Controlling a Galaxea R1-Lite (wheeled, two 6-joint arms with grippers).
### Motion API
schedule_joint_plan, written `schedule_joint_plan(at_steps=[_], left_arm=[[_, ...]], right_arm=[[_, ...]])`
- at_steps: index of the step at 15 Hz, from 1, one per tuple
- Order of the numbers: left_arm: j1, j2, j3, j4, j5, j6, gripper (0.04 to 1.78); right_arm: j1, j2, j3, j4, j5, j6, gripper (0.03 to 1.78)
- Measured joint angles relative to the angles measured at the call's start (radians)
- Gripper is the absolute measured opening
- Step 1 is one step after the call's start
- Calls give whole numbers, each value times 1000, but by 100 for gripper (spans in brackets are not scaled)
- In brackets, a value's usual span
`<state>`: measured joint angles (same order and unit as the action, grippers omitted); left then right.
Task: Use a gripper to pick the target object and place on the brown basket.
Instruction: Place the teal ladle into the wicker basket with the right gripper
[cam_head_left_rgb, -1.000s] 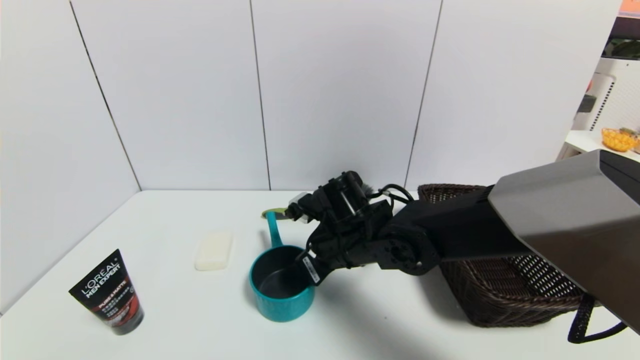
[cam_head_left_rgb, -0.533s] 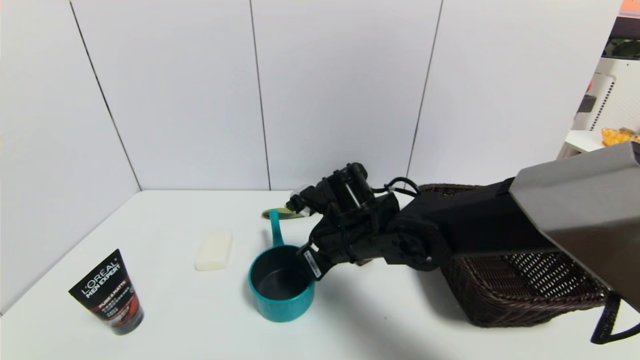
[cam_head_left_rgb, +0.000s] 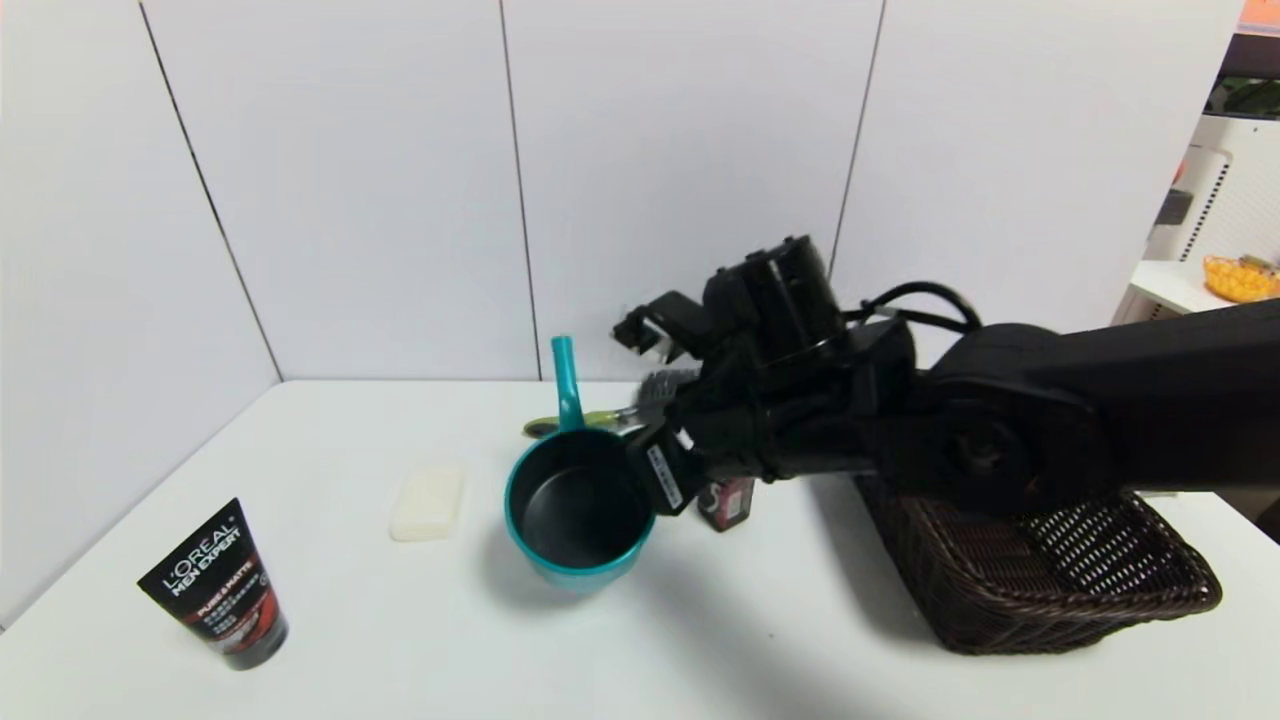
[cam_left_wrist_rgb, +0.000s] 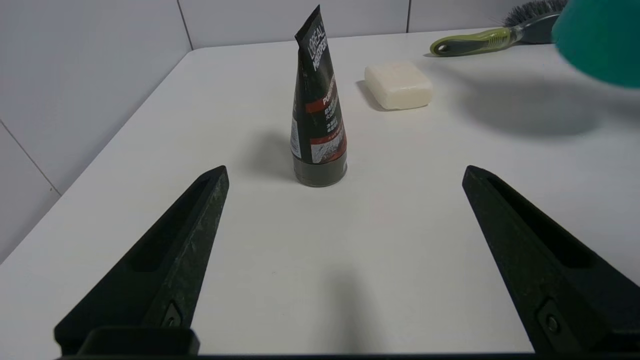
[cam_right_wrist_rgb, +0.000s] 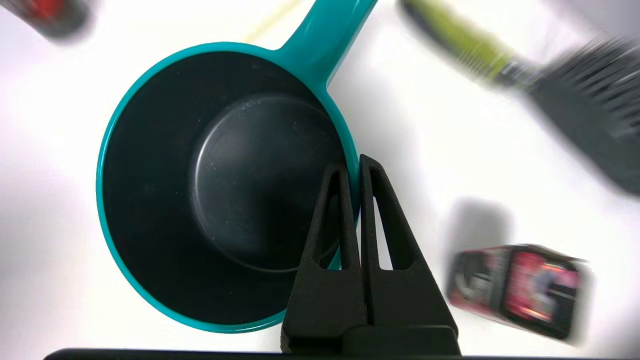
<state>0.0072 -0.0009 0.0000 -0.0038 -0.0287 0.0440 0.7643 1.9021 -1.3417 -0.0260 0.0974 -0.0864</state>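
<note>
The teal saucepan (cam_head_left_rgb: 575, 510) with a dark inside hangs above the white table, tilted, its handle pointing up and away. My right gripper (cam_head_left_rgb: 650, 480) is shut on its rim, one finger inside the wall and one outside, as the right wrist view shows (cam_right_wrist_rgb: 354, 167) with the pan (cam_right_wrist_rgb: 220, 185) held. The brown basket (cam_head_left_rgb: 1030, 560) stands on the table to the right, partly behind my right arm. My left gripper (cam_left_wrist_rgb: 345, 172) is open and empty low over the table's near left part; a corner of the pan (cam_left_wrist_rgb: 600, 40) shows there.
A black L'Oreal tube (cam_head_left_rgb: 215, 585) stands at the front left, a white soap bar (cam_head_left_rgb: 428, 502) left of the pan. A green-handled brush (cam_head_left_rgb: 600, 418) lies behind the pan, and a small red and black box (cam_head_left_rgb: 725, 503) lies beside the basket.
My right gripper has lifted the saucepan off the table and moved it slightly right; the arm has risen, uncovering the brush and the small box.
</note>
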Motion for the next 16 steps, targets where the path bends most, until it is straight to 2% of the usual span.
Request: schedule_joint_plan(at_steps=[2,4,7,11,13,15,16], left_arm=[[0,0,0,0,0,0,169],[0,0,0,0,0,0,169],[0,0,0,0,0,0,169],[0,0,0,0,0,0,169],[0,0,0,0,0,0,169],[0,0,0,0,0,0,169],[0,0,0,0,0,0,169]], right_arm=[[-28,-109,16,5,1,-1,7],[-105,-217,37,10,4,-13,7],[-291,-351,85,13,24,-46,7],[-600,-438,150,4,116,-69,7],[-744,-439,175,4,142,-79,7],[-841,-409,213,-1,151,-90,7],[-871,-391,231,-1,152,-94,7]])
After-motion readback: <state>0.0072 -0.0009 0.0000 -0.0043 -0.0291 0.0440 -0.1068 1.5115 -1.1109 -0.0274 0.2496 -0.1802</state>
